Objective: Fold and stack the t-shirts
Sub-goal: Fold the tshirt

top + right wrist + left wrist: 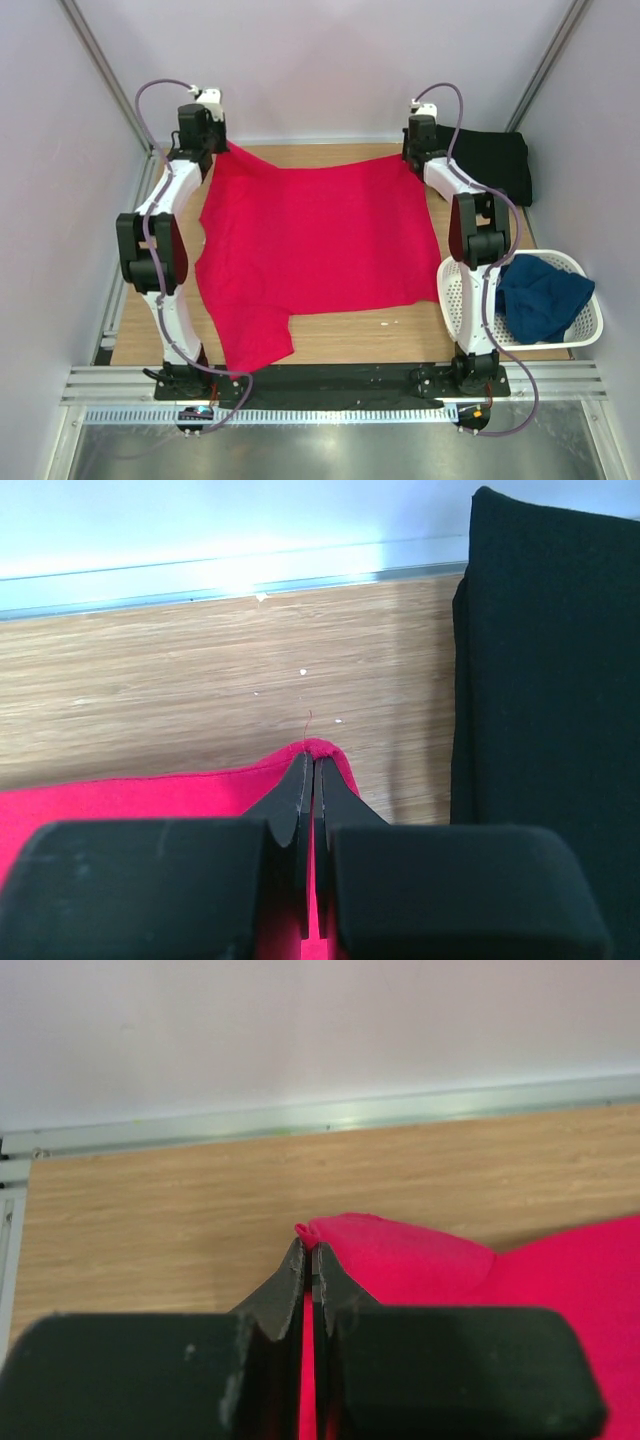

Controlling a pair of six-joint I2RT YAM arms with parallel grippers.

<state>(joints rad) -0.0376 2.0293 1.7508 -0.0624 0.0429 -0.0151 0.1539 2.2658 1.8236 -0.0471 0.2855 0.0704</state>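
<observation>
Basket (452, 300) first: it is white plastic with lots of little holes. It sits at the right side of the wooden table (400, 328), near the front edge. Inside it lies the dark blue shirt (545, 298), all bunched up in a soft heap that fills most of the basket.

The red shirt (315, 235) is spread out over the middle of the table. One short sleeve lies near the front edge on the left.

The left claw (308, 1252) is pressed together and pinches the far left corner of the red shirt. A tiny bit of red cloth pokes out from between its tips. The right claw (312, 760) is pressed together too and pinches the far right corner of the same shirt. A thin red thread sticks up from the edge there.

The black shirt (495, 160) lies folded flat in the far right corner of the table. It is just beside the right claw, but the claw does not touch it. It lies apart from the basket, further back on the table.
</observation>
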